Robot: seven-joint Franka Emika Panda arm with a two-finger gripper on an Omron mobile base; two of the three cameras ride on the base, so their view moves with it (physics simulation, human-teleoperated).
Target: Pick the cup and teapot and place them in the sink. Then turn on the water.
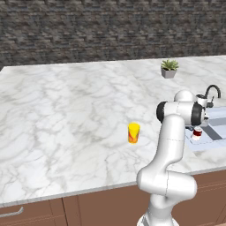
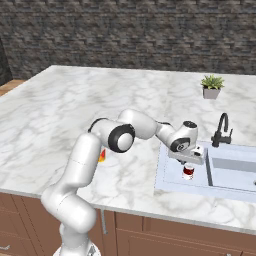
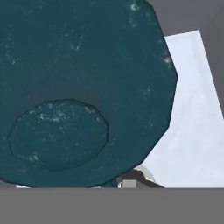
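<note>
Two things have to end up in the sink, and from the left base view one plainly isn't there: the cup [image 1: 133,133] stands alone on the marble bench [image 1: 66,114], well apart from the sink [image 1: 216,128] at the right edge. The arm's elbow blocks most of the hand, but a small red-and-white can [image 1: 197,132] peeks out just below it at the sink's side basin. The black faucet [image 1: 213,93] curves up behind, with a potted plant [image 1: 169,68] further back.

From the right base view the layout's clearer. The gripper [image 2: 187,162] hangs over the small side basin [image 2: 172,175], with the can [image 2: 188,172] directly under it. The faucet [image 2: 222,130] is just beside the hand, at the back rim. I can't make out the teapot from here, the hand covers it.

In the hand view it's right up against the lens: the teapot [image 3: 83,87], dark teal, with pale sink floor to its right. The fingers look nearly shut, and with the pot that close I'd judge they're pinched on its thin top handle, though the handle itself isn't visible.

To do this step well, I'd lower it clear of the can before letting go, so it doesn't land on it and tip. Keep it upright and stay off the faucet.
</note>
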